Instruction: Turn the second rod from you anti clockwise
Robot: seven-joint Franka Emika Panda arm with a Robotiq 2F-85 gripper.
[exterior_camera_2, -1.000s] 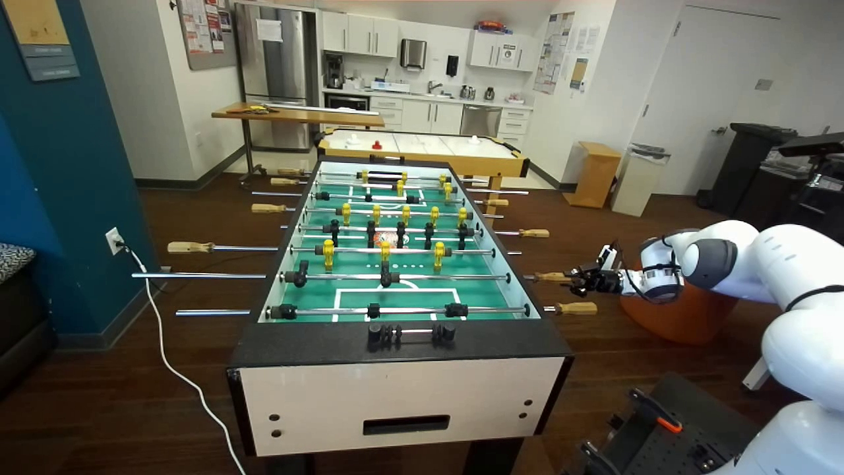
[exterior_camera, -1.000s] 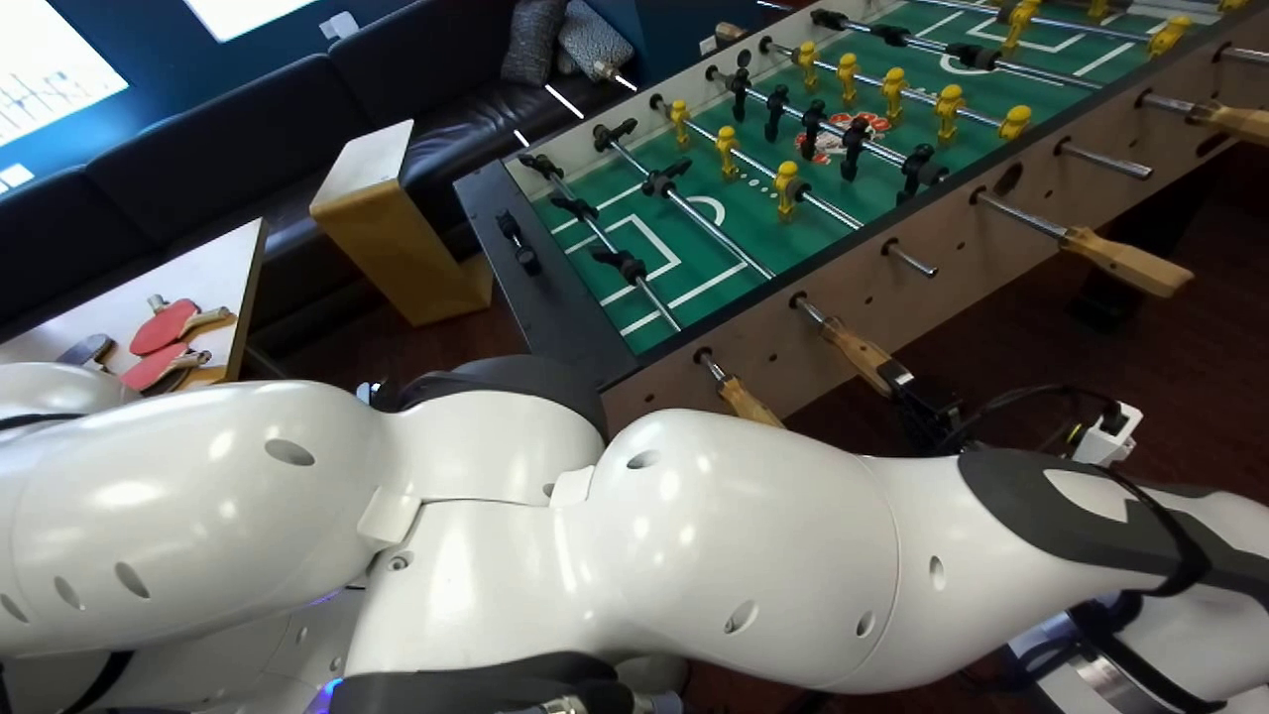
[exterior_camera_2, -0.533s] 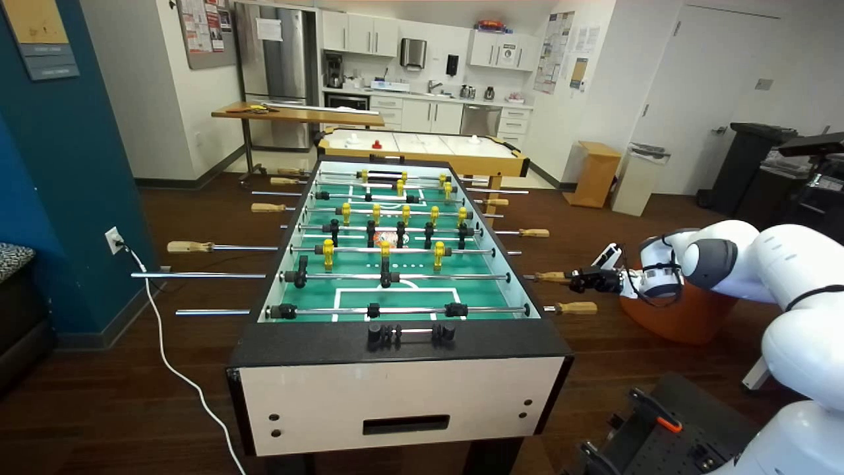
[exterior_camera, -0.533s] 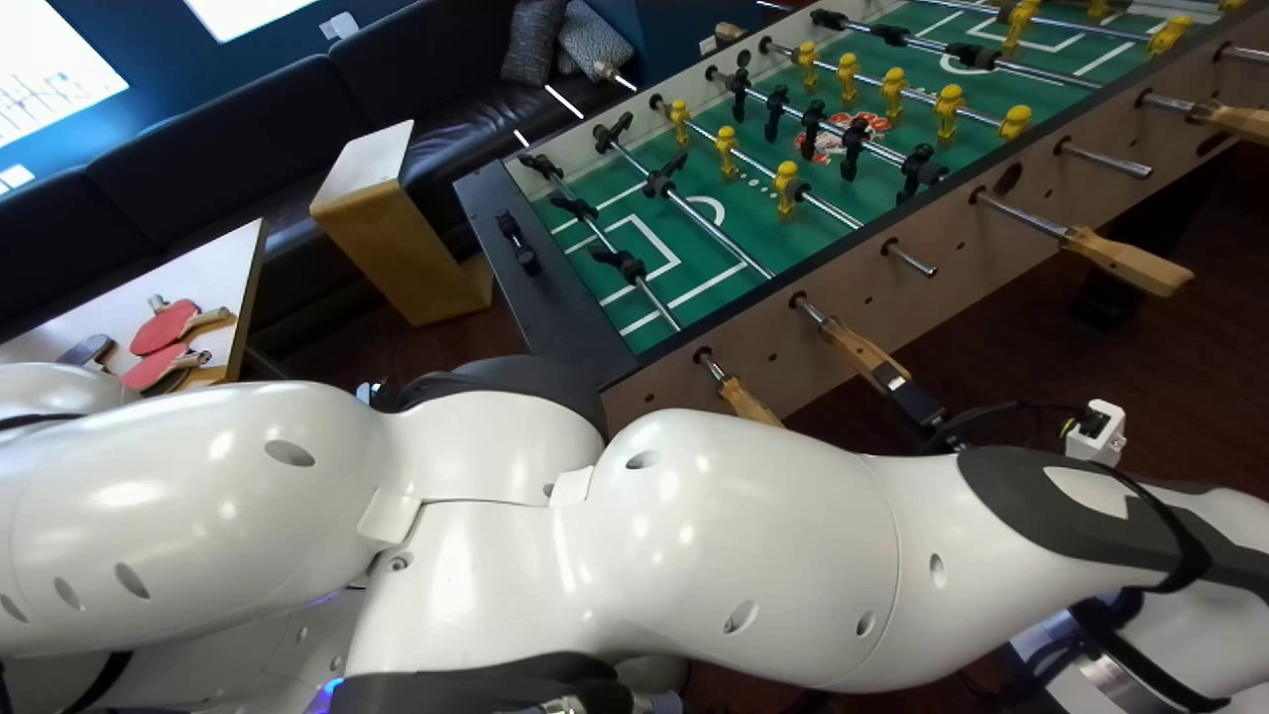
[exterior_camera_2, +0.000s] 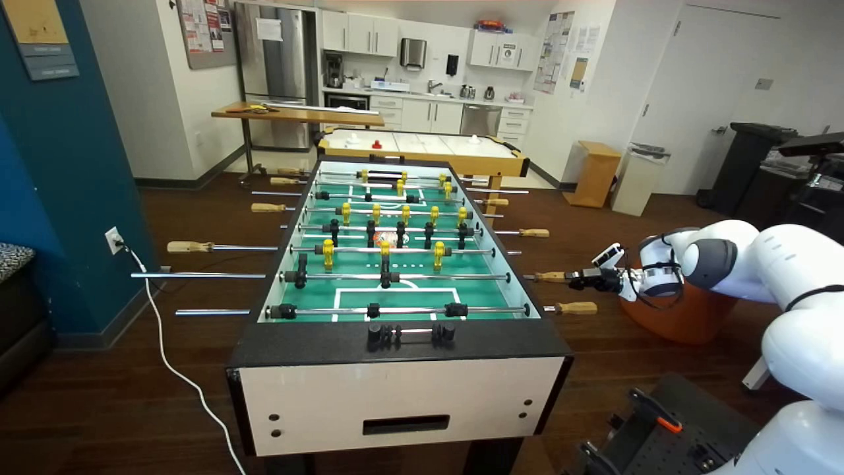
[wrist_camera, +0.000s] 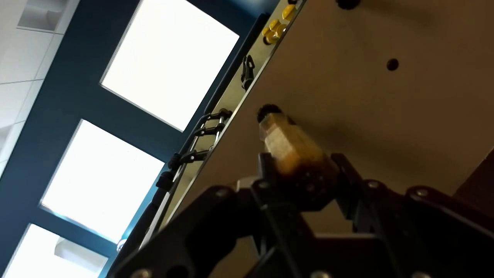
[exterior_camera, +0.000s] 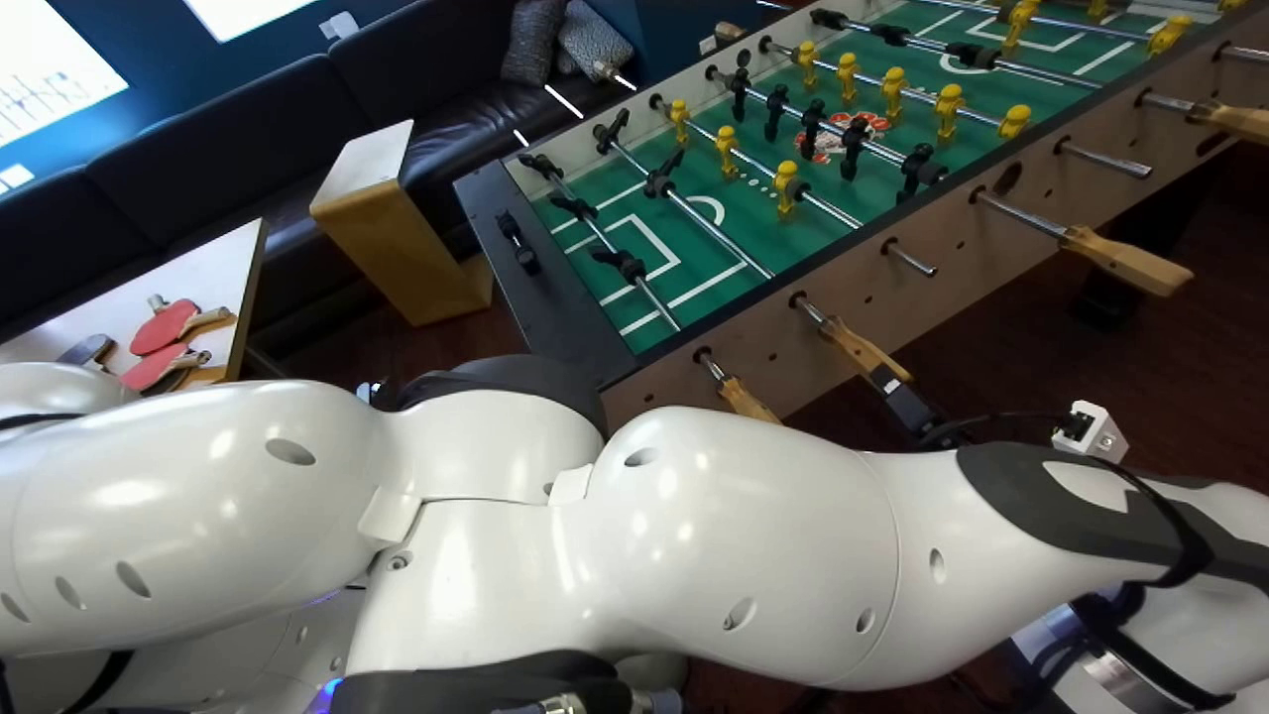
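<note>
1. Background wall posters (exterior_camera_2: 554, 53) carry print too small to read.
2. Second rod (exterior_camera_2: 448, 277) crosses the foosball table (exterior_camera_2: 310, 346), beside the end rod (exterior_camera_2: 415, 310).
3. Gripper (wrist_camera: 303, 162) clasps the second rod's wooden handle (wrist_camera: 291, 148).

Room layout around me.
In an exterior view, I register a dark wood floor (exterior_camera_2: 119, 409), with white cabinets (exterior_camera_2: 372, 34) and a steel refrigerator (exterior_camera_2: 275, 76) at the rear and a white door (exterior_camera_2: 712, 86) off to the side. Also in an exterior view, a dark sofa (exterior_camera: 248, 109) runs along a blue wall (exterior_camera: 159, 59); a wooden stand (exterior_camera: 406, 248) is positioned near it. My wrist view shows three bright windows (wrist_camera: 170, 58) and white ceiling panels (wrist_camera: 23, 54).
</note>
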